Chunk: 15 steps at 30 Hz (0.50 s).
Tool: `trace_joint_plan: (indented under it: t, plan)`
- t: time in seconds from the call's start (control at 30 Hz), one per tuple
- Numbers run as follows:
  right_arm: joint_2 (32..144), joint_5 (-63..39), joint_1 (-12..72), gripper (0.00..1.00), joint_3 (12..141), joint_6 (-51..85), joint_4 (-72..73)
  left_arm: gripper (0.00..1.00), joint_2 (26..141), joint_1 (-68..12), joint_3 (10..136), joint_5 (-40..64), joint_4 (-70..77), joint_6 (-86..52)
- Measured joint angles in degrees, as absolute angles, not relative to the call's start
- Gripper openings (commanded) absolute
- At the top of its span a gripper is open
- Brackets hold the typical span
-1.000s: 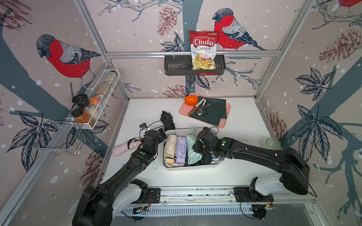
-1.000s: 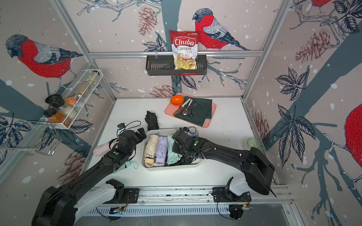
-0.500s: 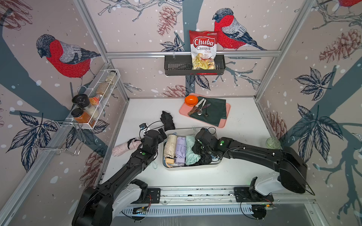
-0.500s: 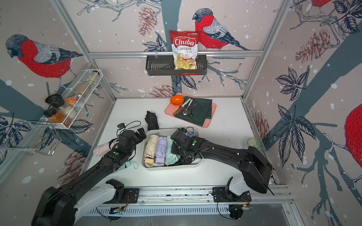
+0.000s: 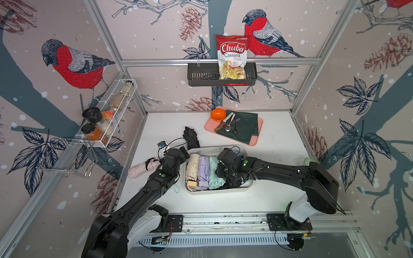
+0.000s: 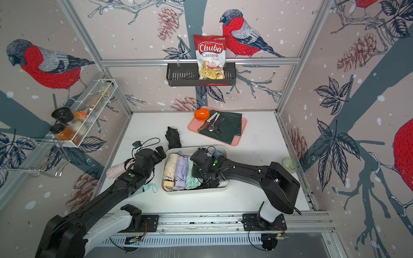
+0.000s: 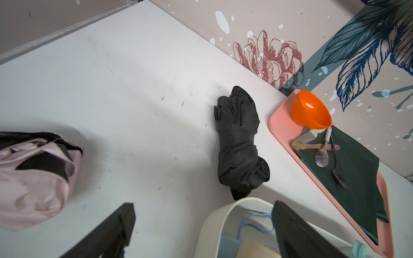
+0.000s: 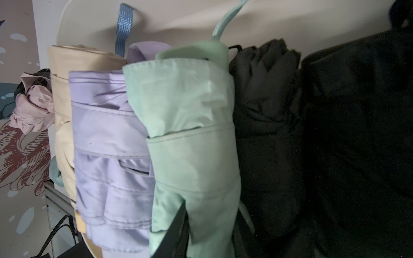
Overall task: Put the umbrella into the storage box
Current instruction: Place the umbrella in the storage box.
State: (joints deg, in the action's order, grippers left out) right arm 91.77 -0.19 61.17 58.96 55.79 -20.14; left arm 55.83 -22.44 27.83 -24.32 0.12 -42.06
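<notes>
Risk: the right gripper [image 5: 221, 175] sits low with its fingers on either side of the mint umbrella [image 5: 214, 172]; pulling out could snag loose fabric and drag it over the storage box [image 5: 223, 192] wall.
Umbrella: the black one lies inside the box, just beside the fingers.
Right grip: too dark to tell, possibly part closed.
Left gripper [image 7: 202, 207]: spread wide, empty.

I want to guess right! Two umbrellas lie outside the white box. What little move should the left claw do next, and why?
Probably ease the left claw forward and down onto the black umbrella on the table. Its jaws stand open and empty, that umbrella lies straight ahead, just past the storage box, and the pink umbrella sits off to one side.
</notes>
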Motion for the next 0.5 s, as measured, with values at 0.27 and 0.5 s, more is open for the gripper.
trace_joint_plan:
  t: [0.27, 0.5]
  plan:
    - [88.82, 1.52, 61.45, 0.57, 60.66, 54.41, -27.16, 0.99, 53.19, -19.92, 29.69, -25.52, -6.94, -42.74]
    - [85.67, 4.34, 61.41, 0.74, 62.54, 52.38, -31.70, 0.99, 50.04, -15.73, 29.69, -24.75, -11.60, -44.84]
